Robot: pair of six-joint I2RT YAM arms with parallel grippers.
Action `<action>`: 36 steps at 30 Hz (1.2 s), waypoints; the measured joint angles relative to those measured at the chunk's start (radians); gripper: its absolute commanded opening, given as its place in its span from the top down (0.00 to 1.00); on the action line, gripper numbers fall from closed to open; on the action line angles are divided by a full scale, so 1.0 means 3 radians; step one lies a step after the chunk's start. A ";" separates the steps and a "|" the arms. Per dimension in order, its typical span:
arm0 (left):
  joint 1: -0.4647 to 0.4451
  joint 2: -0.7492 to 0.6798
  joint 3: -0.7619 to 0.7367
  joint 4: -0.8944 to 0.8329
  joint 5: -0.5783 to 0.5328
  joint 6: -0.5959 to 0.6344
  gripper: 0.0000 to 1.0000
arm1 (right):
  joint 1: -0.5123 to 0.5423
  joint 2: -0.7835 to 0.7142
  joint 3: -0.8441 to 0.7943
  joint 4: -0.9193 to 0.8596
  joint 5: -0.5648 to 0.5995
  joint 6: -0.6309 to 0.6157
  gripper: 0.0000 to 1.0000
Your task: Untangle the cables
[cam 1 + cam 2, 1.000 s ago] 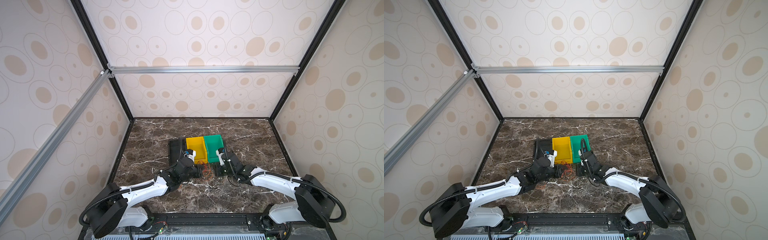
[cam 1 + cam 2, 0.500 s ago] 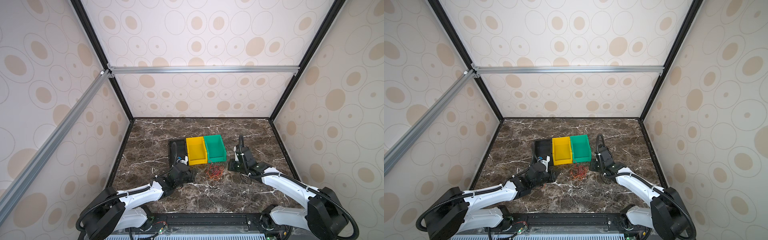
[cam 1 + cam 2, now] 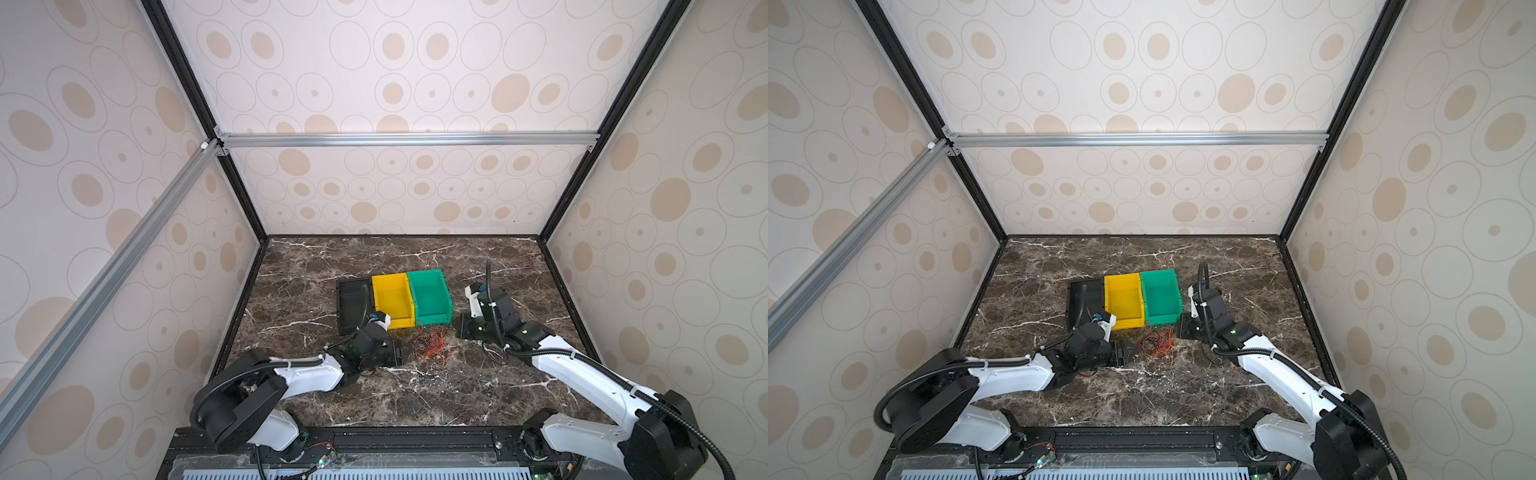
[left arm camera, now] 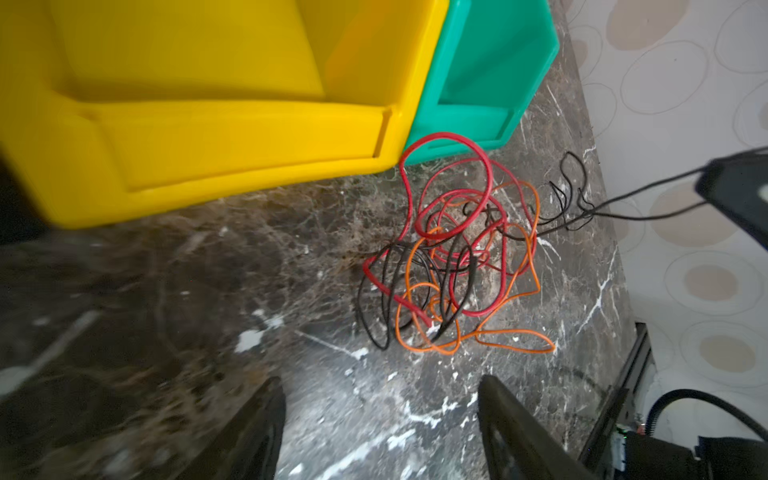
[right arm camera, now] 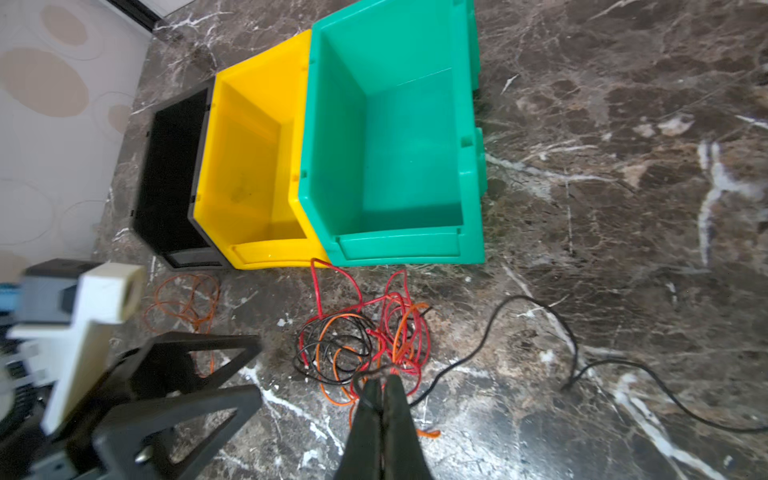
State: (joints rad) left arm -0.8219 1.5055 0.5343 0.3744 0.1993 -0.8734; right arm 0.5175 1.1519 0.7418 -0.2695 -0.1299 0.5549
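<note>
Three bins stand side by side on the table (image 3: 374, 395): black bin (image 5: 174, 166), yellow bin (image 5: 249, 166) and green bin (image 5: 399, 158). Yellow and green are empty, and the dark black one looks empty too. The cables (image 5: 361, 340) lie tangled on the table, just in front of the yellow and green bins. A loose orange coil (image 5: 183, 303) lies before the black bin. The left gripper (image 4: 380, 382) is spread wide beside the tangle, holding nothing. The right gripper (image 5: 380, 380) is pinched closed on a black cable (image 4: 656, 188) leading out of the tangle.

black bin (image 3: 349, 303) partly behind the left arm (image 3: 307, 374); cables (image 3: 428, 347) in a top view too small for single strands
</note>
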 measured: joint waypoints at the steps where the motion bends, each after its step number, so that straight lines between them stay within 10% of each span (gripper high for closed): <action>1: -0.0017 0.0140 0.0099 0.0042 0.0048 0.0028 0.26 | 0.0001 0.0006 0.0000 -0.0001 -0.0053 0.0005 1.00; 5: -0.0045 0.0487 0.0350 0.0170 0.0144 0.0090 0.42 | 0.0031 0.0022 0.0000 0.0009 -0.0243 0.0020 1.00; 11: -0.0047 0.0613 0.0385 0.0191 0.0107 0.0111 0.93 | 0.0053 -0.0081 0.0050 -0.0137 -0.0223 0.0015 1.00; 23: 0.0064 -0.0313 -0.0286 -0.0038 -0.0338 -0.0015 1.00 | -0.0684 -0.0757 0.0441 -0.0647 0.0612 -0.0062 1.00; 36: 0.0240 -0.0975 -0.0613 -0.0722 -0.0685 -0.0149 0.98 | -0.1459 -0.0787 0.0441 -0.0862 0.0584 -0.0111 1.00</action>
State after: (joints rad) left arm -0.7498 1.2129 0.3504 0.1577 -0.0063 -0.9180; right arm 0.0799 0.9157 0.8742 -0.5282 0.0452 0.5217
